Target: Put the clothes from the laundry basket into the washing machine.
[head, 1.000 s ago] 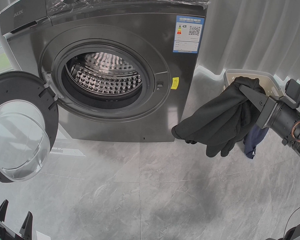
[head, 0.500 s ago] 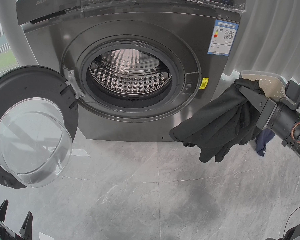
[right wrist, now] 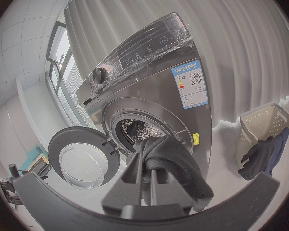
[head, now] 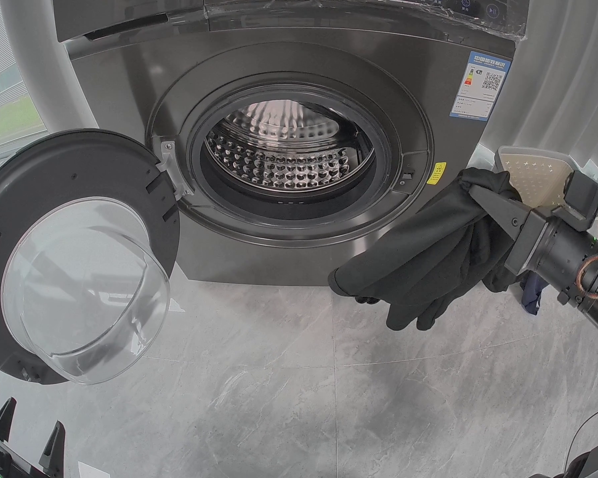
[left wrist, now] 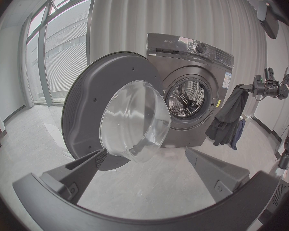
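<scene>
Fingers of the left end effector (head: 32,414), low at the near left, stand wide apart and hold nothing. Farther in, the door (head: 73,253) is swung fully open to the left, clear of the loading path. At the right, the right end effector (head: 482,194) is clamped tight on the top fold of the black garment (head: 432,253). The bulk of the cloth hangs free, drooping to the left above the floor (head: 312,380). Recommended: raise the load until the lowest folds clear the lower lip of the drum opening (head: 286,147), then carry it left and push well inside the washing machine (head: 312,48) before releasing, so that no cloth drapes over the seal. At the far right, the laundry basket (head: 535,174) has a blue garment (head: 531,293) hanging beside it.
</scene>
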Controlling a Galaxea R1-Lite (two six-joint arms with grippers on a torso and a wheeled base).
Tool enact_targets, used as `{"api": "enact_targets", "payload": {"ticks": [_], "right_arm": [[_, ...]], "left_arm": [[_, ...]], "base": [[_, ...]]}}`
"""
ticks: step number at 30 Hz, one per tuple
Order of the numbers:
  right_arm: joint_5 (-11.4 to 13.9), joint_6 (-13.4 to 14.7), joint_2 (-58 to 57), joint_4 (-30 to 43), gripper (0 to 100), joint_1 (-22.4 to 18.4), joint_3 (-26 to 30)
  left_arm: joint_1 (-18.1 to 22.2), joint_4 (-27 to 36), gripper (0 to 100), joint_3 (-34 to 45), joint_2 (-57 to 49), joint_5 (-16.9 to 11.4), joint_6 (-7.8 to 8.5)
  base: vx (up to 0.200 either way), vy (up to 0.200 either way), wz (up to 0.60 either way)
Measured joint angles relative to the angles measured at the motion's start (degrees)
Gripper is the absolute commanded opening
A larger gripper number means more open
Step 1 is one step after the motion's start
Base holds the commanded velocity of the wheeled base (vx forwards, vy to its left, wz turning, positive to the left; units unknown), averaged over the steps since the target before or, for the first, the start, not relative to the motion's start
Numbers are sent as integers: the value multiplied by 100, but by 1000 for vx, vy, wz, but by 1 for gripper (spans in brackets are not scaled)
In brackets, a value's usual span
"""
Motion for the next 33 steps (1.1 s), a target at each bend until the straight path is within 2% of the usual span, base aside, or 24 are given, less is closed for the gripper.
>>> {"api": "enact_targets", "payload": {"ticks": [5, 15, 18, 22, 26, 29, 31, 33], "right_arm": [[0, 9, 57, 4, 0, 221, -165], [-2, 37, 151, 13, 0, 719, -226], [9, 178, 250, -27, 0, 766, -223], [68, 592, 477, -51, 0, 798, -369], [104, 690, 653, -57, 0, 827, -567], [139, 714, 727, -57, 0, 835, -639], [185, 749, 766, -57, 0, 840, -667], [227, 806, 802, -62, 0, 840, -691]], "left_arm": [[0, -2, 100, 0, -2, 0, -2], [6, -18, 100, 0, -2, 41, 39], [6, -18, 100, 0, -2, 33, 69], [17, -18, 100, 0, -2, 26, 129], [21, -127, 100, -11, -2, -5, 83], [11, -215, 100, -271, 33, -155, -38], [-2, -243, 100, -566, 150, -410, -117], [-27, -305, 100, -909, 389, -887, -166]], "base": [[0, 200, 0], [0, 0, 0], [0, 0, 0], [0, 0, 0], [0, 0, 0], [0, 0, 0], [0, 0, 0], [0, 0, 0]]}}
